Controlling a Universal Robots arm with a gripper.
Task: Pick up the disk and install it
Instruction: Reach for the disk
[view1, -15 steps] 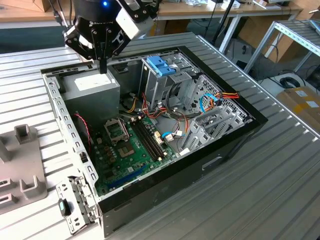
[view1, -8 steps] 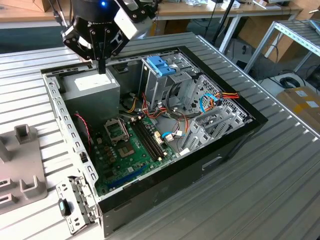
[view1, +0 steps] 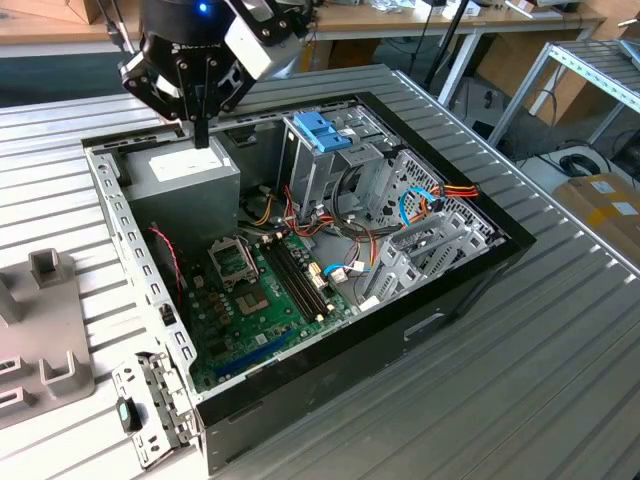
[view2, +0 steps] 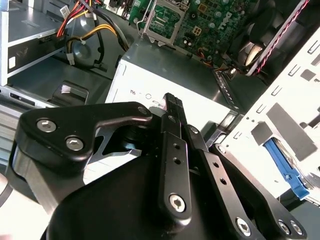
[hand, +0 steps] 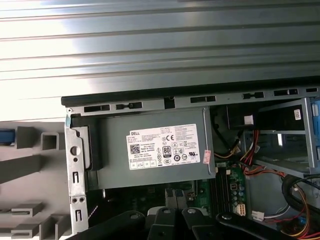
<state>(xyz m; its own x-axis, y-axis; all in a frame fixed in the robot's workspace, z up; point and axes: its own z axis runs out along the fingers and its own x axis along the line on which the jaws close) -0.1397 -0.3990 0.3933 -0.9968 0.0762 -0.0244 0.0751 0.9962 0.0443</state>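
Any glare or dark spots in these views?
First wrist view: strong glare bands on the ribbed silver metal table; grey power-supply box evenly lit. Exterior view: open black computer case shadowed inside. Second wrist view: black tool dark against the box's bright white label.

I see the open computer case lying on the bench. Inside it, the power-supply box sits in the far corner toward the exterior view's left, with my jaws hanging just above it. The drive cage stands beside the box on the exterior view's right, and the motherboard lies in front of it. A fixture rests on the bench, outside the case on the exterior view's left.
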